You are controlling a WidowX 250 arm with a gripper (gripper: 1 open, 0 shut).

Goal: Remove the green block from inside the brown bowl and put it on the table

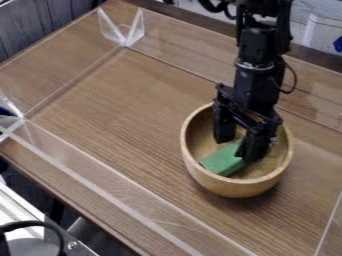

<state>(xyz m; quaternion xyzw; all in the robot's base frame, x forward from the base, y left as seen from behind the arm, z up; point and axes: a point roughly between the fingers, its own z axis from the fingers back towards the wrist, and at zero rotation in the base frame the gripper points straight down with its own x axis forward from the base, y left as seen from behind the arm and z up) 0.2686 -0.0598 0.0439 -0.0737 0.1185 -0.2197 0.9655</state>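
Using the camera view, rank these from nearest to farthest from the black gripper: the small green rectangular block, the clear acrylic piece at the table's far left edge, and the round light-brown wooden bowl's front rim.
1. Small green rectangular block: inside the bowl, beside the fingers.
2. Bowl's front rim: just beyond the block.
3. Clear acrylic piece: far off, upper left.

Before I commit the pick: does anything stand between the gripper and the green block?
Nothing visible does: the gripper is over the open brown bowl, its fingers right by the green block.
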